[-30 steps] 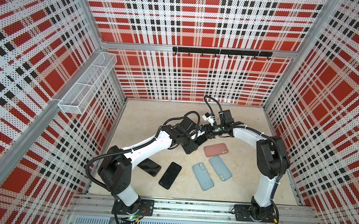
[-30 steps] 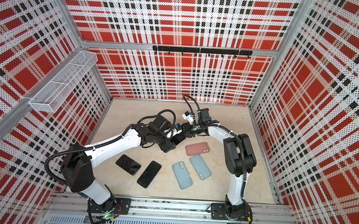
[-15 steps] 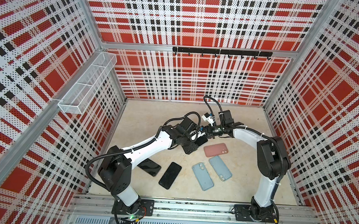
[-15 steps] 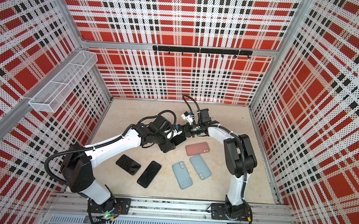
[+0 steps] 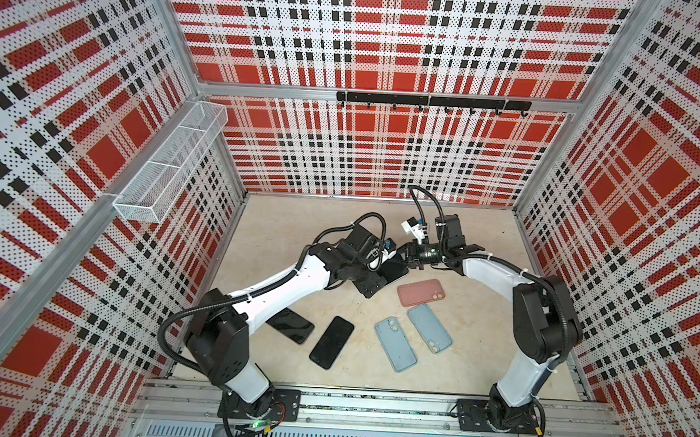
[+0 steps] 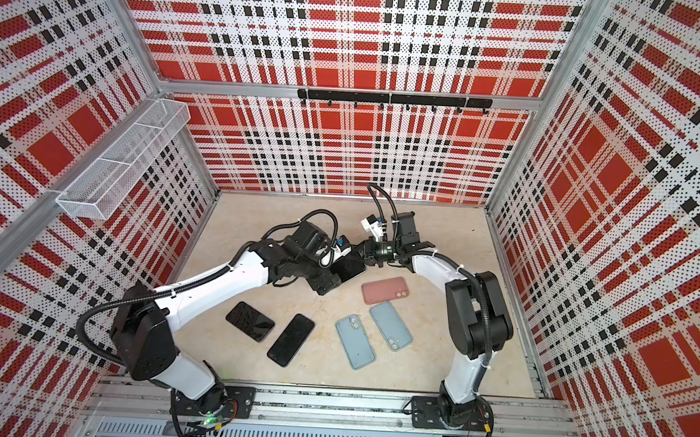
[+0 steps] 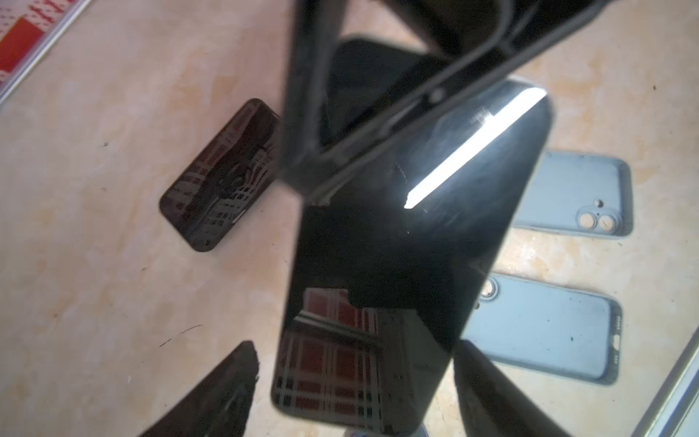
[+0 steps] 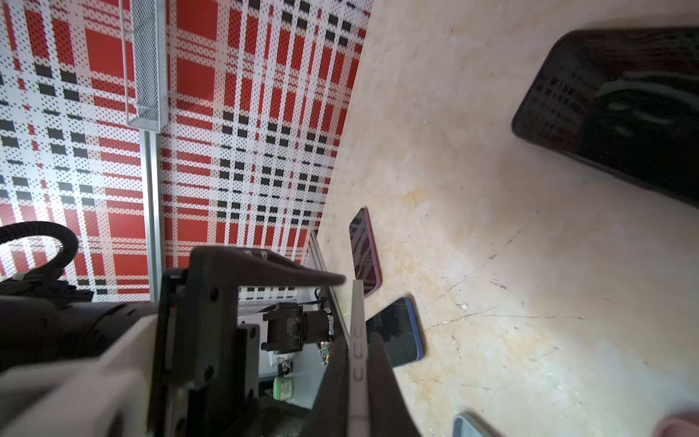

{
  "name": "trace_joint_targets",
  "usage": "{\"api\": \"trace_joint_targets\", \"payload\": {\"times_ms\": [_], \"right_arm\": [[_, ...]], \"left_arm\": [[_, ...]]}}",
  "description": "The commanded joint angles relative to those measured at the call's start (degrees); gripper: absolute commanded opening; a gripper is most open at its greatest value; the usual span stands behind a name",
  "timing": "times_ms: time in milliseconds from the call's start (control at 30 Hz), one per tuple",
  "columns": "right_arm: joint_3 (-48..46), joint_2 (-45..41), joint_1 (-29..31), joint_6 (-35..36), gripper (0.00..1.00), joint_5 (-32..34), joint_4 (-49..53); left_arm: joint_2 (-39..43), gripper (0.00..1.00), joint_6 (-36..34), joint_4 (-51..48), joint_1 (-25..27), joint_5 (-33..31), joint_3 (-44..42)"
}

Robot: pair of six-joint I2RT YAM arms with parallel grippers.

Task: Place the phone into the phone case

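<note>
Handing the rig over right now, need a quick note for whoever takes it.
Left gripper: open, jaws straddling the glossy black phone raised mid-table.
Right gripper: shut on that phone's far end.
On the beige table: pink rectangular phone case and two light-blue phone cases, all empty; three more black phones lying flat.
Done: one phone picked up.
Left: seat it in a case; none is cased yet.

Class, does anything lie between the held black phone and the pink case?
Nothing visible does. The black phone, pinched by the right gripper, is right beside the pink case, with only bare table between them.
</note>
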State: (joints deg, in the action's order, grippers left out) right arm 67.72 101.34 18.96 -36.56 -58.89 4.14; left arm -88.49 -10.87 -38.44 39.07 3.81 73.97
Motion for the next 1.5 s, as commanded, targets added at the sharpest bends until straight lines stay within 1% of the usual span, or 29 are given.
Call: {"api": "trace_joint_targets", "payload": {"times_ms": [0, 167, 233, 300, 333, 400, 467, 533, 567, 667, 833, 933, 1033, 1133, 1233, 1333, 1467], "right_arm": [[-2.3, -5.7, -3.2, -6.9, 0.0, 4.4, -9.2], [-6.3, -12.3, -6.0, -8.8, 0.0, 10.2, -9.9], [-7.1, -15.2, -6.8, -7.2, 0.0, 13.0, -7.4], [-7.3, -18.0, -7.2, -4.0, 0.0, 16.6, -3.0], [-7.3, -19.7, -7.2, -1.9, 0.0, 19.1, -0.2], [-7.5, -22.5, -7.3, 1.1, 0.0, 23.7, 4.3], [-7.6, -25.2, -7.4, 3.5, 0.0, 27.8, 7.8], [-7.9, -27.5, -7.4, 5.1, 0.0, 30.9, 9.8], [-7.9, -28.3, -7.4, 5.8, 0.0, 31.9, 10.4], [-7.9, -30.4, -7.4, 7.2, 0.0, 35.2, 11.8], [-9.0, -31.9, -7.3, 8.1, 0.0, 36.2, 11.6], [-10.3, -32.7, -7.4, 8.5, 0.0, 36.0, 11.5], [-11.6, -34.5, -7.4, 8.8, 0.0, 36.3, 11.6], [-12.1, -35.9, -7.4, 9.0, 0.0, 36.2, 11.9], [-12.5, -36.6, -7.4, 8.9, 0.0, 35.4, 11.6], [-13.2, -37.1, -7.4, 8.3, 0.0, 34.7, 10.8], [-13.5, -37.5, -7.4, 7.9, 0.0, 34.8, 10.6]], "left_arm": [[5.6, 0.85, 3.6, 1.5, -1.2, -0.3, 0.0], [11.4, 0.87, 5.7, 1.5, 0.3, -2.0, -3.1], [13.0, 0.87, 7.4, 0.4, 1.8, -3.7, -4.3], [13.5, 0.87, 11.3, -1.3, 3.1, -5.5, -5.2], [13.5, 0.86, 14.9, -2.7, 4.0, -7.0, -5.5], [12.9, 0.83, 24.4, -5.5, 5.5, -10.9, -6.2], [11.9, 0.8, 36.6, -9.3, 6.8, -12.9, -7.2], [11.4, 0.78, 48.5, -10.5, 9.4, -13.3, -9.8], [11.2, 0.78, 53.0, -10.5, 10.9, -12.8, -11.1], [9.0, 0.76, 61.3, -11.9, 14.3, -10.6, -12.0], [3.0, 0.76, 68.0, -10.1, 19.7, -4.3, -11.9], [-2.3, 0.76, 70.0, -8.5, 22.1, -2.9, -10.8], [-6.9, 0.75, 71.4, -7.2, 23.3, -1.7, -9.5], [-11.2, 0.7, 72.0, -4.9, 23.5, 1.6, -9.1], [-14.1, 0.66, 71.4, -3.9, 23.4, 3.0, -7.4], [-16.1, 0.63, 70.1, -4.9, 23.3, 2.7, -5.3], [-16.9, 0.56, 69.7, -6.6, 22.1, 1.3, -5.2]]}}
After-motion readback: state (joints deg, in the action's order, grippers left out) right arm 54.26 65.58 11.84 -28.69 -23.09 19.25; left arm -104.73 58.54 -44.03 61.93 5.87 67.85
